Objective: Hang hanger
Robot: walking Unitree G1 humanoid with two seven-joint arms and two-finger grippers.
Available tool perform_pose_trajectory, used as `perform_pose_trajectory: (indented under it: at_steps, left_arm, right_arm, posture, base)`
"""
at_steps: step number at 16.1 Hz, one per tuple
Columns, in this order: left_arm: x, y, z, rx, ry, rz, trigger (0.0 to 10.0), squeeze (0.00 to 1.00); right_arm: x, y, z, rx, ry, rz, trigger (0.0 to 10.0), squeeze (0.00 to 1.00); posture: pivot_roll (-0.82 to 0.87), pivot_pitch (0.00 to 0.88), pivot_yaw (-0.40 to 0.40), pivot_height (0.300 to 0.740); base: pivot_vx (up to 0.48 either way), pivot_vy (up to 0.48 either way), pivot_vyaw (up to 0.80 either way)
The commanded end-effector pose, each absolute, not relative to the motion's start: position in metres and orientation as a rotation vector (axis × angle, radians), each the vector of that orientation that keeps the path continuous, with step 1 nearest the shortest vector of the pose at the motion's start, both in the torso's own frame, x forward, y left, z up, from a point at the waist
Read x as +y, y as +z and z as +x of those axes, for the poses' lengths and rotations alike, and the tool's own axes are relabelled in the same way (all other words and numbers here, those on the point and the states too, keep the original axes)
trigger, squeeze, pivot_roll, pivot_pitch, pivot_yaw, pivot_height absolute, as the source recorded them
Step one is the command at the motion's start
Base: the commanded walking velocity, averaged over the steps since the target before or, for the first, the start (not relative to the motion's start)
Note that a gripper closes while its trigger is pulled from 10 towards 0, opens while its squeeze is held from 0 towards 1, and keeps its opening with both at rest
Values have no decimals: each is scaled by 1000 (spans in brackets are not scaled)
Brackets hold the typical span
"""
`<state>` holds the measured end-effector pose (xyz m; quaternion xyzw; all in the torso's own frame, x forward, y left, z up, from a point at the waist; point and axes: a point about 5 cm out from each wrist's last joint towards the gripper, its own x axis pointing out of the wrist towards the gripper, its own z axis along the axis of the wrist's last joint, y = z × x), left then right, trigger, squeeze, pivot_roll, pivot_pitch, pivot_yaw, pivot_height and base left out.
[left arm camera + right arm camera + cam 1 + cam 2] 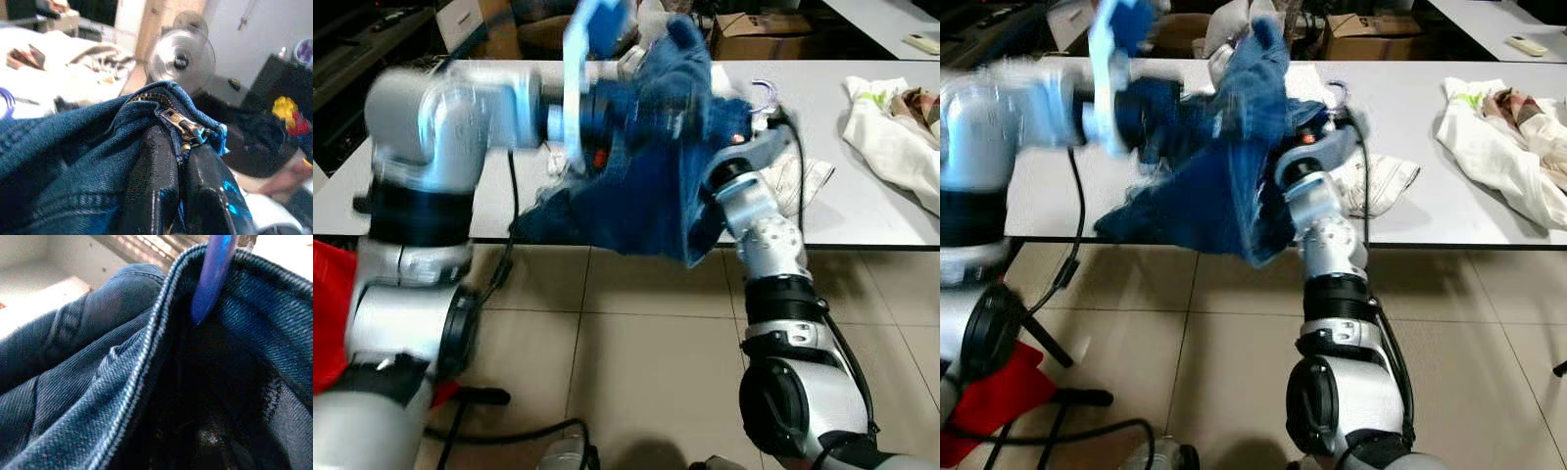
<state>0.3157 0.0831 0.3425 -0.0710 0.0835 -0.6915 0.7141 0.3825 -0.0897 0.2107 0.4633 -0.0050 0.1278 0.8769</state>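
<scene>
Denim, a dark blue garment (646, 166), hangs bunched between both arms above the white table (862, 147); left gripper (178, 161) pinches its zipper edge, purple plastic hanger (212, 274) nearer the right gripper (grip unclear).

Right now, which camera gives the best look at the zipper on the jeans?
The left wrist view: the zipper is sharp and close, pinched with the denim in the left claw. The eye views show the jeans as a blurred blue bundle; the right wrist view shows seams and a purple hanger.
</scene>
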Motion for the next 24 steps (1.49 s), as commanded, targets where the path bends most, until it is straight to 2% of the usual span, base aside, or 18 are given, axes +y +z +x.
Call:
perform_pose_trajectory:
  at_steps: [1,2,3,4,6,7,8,9,10,11,12,14,15,16,18,20,22,24]
  left_arm:
    - [86,376,323,57,-1490,-253,1725,0]
    - [86,383,326,38,-1471,-284,1765,0]
    - [86,390,329,17,-1432,-286,471,0]
    - [85,392,332,13,-1395,-268,0,0]
    - [81,389,340,13,-1280,-184,0,0]
    - [78,383,343,5,-1230,-109,0,0]
    - [77,382,344,2,-1210,-106,0,0]
    - [79,383,348,-16,-1156,-121,0,0]
    - [81,383,349,-25,-1145,-110,0,0]
    - [83,383,350,-34,-1135,-96,0,0]
    - [94,378,348,-31,-1117,-36,0,0]
    - [111,369,349,-17,-1050,62,0,0]
    - [120,367,347,-6,-1033,54,0,0]
    - [134,368,342,4,-1005,50,0,0]
    - [157,374,328,12,-957,80,0,0]
    - [162,376,321,13,-955,84,0,0]
    - [165,373,315,37,-939,87,0,0]
    - [174,369,310,61,-907,88,0,0]
  right_arm:
    - [-70,194,375,73,274,910,10000,0]
    - [-67,191,372,93,281,872,10000,0]
    - [-61,188,368,116,305,786,10000,0]
    - [-57,191,364,103,330,716,10000,0]
    - [-63,203,353,49,293,716,10000,0]
    - [-61,206,344,65,336,638,10000,0]
    - [-63,211,338,45,341,639,10000,0]
    - [-70,218,322,22,353,734,10000,0]
    - [-73,216,318,31,361,709,10000,0]
    - [-78,215,310,18,361,664,10000,0]
    - [-102,213,307,-20,290,755,10000,0]
    - [-103,215,290,1,484,616,10000,0]
    - [-95,219,275,19,647,540,10000,0]
    - [-88,220,245,90,867,458,10000,0]
    - [-93,225,222,134,968,449,10000,0]
    - [-93,225,217,160,1012,451,10000,0]
    - [-94,214,223,239,960,424,10000,0]
    - [-109,201,243,281,712,457,10000,0]
  posture:
    - [30,0,75,723]
    - [29,0,78,723]
    - [28,0,85,723]
    - [26,0,91,723]
    - [18,0,100,723]
    - [10,0,108,723]
    - [6,0,108,723]
    - [1,0,110,723]
    - [1,0,110,723]
    - [1,0,110,723]
    - [-6,0,115,723]
    - [-7,0,116,723]
    - [-14,0,121,723]
    - [-3,0,107,723]
    - [15,0,79,723]
    - [19,0,72,723]
    - [30,0,54,723]
    - [31,0,50,723]
  base:
    - [0,0,0]
    - [0,0,0]
    - [0,0,0]
    - [0,0,0]
    - [0,0,0]
    - [0,0,0]
    - [0,0,0]
    - [0,0,0]
    - [0,0,0]
    - [0,0,0]
    - [0,0,0]
    - [0,0,0]
    - [0,0,0]
    - [0,0,0]
    - [0,0,0]
    - [0,0,0]
    - [0,0,0]
    - [0,0,0]
